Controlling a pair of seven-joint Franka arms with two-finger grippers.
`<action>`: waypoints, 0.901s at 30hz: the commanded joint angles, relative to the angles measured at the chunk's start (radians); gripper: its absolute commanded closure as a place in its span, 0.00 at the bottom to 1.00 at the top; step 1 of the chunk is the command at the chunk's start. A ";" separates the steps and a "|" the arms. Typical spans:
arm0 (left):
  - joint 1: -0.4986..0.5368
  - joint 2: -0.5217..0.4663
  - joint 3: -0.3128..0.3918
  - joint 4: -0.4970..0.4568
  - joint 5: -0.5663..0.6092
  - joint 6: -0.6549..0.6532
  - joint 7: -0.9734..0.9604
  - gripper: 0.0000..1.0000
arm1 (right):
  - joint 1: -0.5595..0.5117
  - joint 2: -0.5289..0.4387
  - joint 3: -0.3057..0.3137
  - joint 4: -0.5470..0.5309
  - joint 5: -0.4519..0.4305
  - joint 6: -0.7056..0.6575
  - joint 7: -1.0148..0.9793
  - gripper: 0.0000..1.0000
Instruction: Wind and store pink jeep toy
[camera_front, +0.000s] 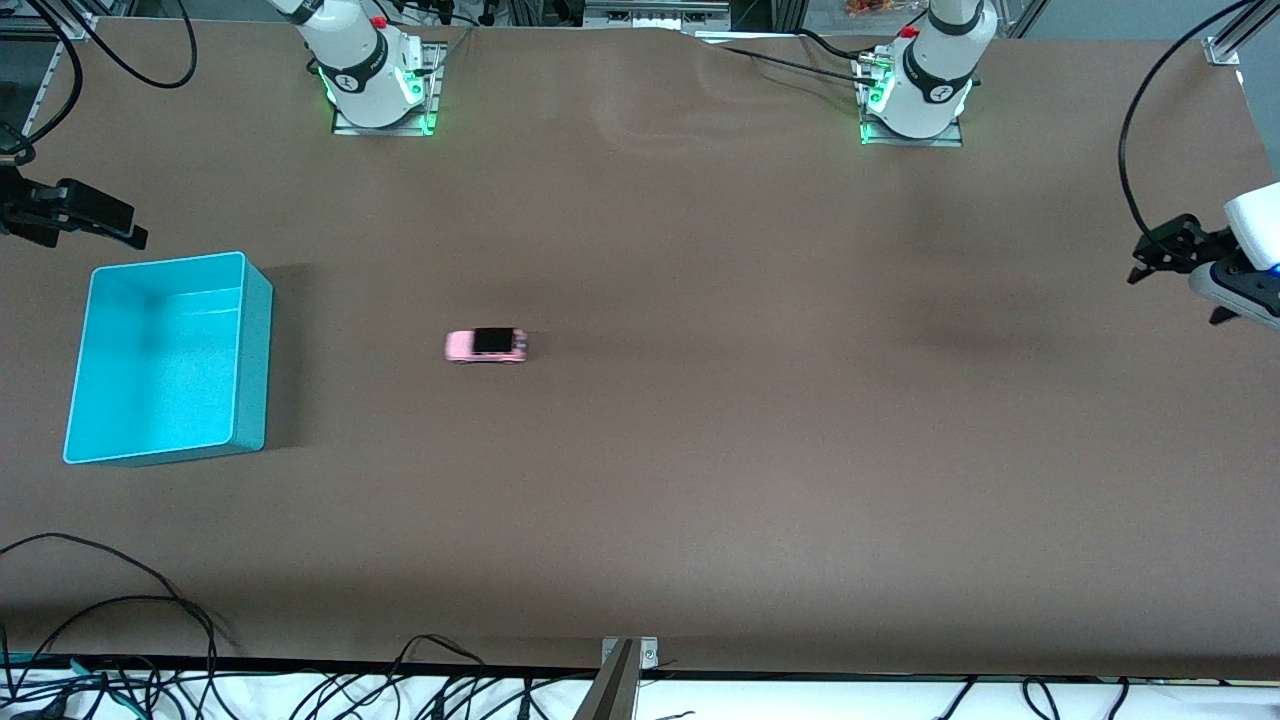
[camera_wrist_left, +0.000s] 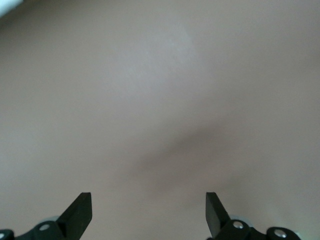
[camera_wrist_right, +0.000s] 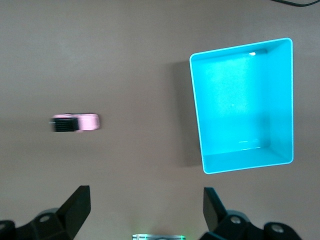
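- Sitting loose on the open table (camera_front: 700, 480), the pink jeep toy (camera_front: 486, 345) is on its wheels, held by neither arm and slightly smeared in both views, so it may well be rolling — that's my read, not a certainty.
- Storing is not yet done: the teal bin (camera_front: 165, 360) lies empty, toward the right arm's end of the table, well apart from the jeep and about level with it from the front camera.
- Nothing stands between jeep and bin; bare tabletop all the way, with only loose cables (camera_front: 120, 610) along the nearest edge.
- The right gripper (camera_wrist_right: 145, 205) hangs released, fingers spread wide, up above the table edge just past the bin.
- The left gripper (camera_wrist_left: 149, 210) is also released, fingers apart over bare table at its own end; this arm is moving.
- Left to do, I'd judge: grasp the jeep and drop it in.
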 joint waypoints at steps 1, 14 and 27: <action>0.020 -0.056 -0.048 -0.015 0.011 -0.081 -0.183 0.00 | -0.006 -0.013 0.000 -0.015 0.016 0.011 -0.008 0.00; 0.027 -0.068 -0.062 -0.015 0.011 -0.089 -0.210 0.00 | -0.003 -0.013 0.001 -0.015 -0.018 0.012 -0.009 0.00; 0.036 -0.079 -0.066 -0.013 0.011 -0.106 -0.236 0.00 | 0.008 -0.004 0.009 -0.074 -0.015 0.135 -0.006 0.00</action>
